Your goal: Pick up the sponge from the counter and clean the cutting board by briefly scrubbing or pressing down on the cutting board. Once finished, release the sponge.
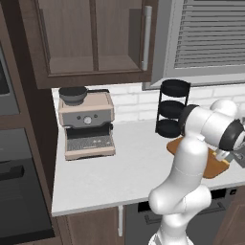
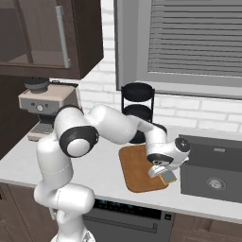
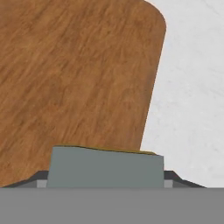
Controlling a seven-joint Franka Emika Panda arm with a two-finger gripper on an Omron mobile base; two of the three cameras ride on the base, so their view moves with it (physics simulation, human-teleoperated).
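Counter: one board, one sponge.

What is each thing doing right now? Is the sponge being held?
Sponge: held in the gripper, just above the board.
Gripper: shut on the sponge.
Board: flat on the counter, near the sink.
Cabinet door: closed.
Blinds: down.
Coffee machine: upright.
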